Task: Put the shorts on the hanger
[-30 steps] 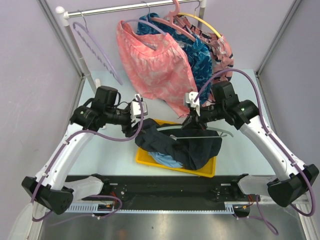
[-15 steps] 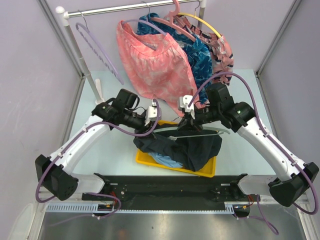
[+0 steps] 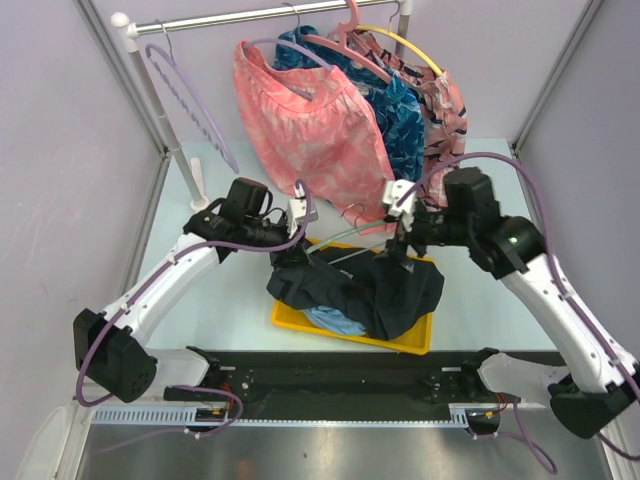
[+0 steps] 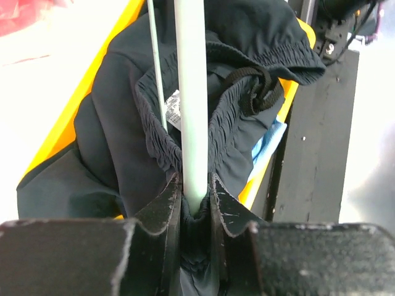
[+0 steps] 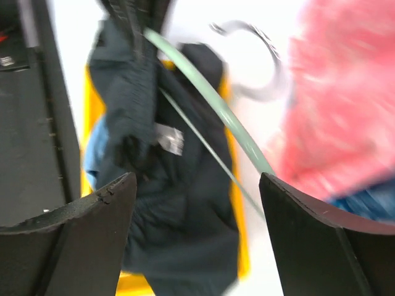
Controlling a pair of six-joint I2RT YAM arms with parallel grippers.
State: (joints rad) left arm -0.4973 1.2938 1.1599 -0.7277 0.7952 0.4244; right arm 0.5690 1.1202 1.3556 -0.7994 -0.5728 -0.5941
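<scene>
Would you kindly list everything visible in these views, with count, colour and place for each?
shorts: one, black to navy, heaped in the tray, waistband around the hanger's arm
hanger: one, mint green with a silver hook, across the shorts
tray: one, yellow, table centre
light blue garment: one, in the tray beneath the shorts
hung garments: several, pink and blue patterns, on the rail
lavender hanger: one, bare, rail's left end
pink hanger: one, on the rail
rail: one, silver, at the back
table: one, pale blue
left gripper: one, black, shut on the hanger
right gripper: one, black, open above the shorts
</scene>
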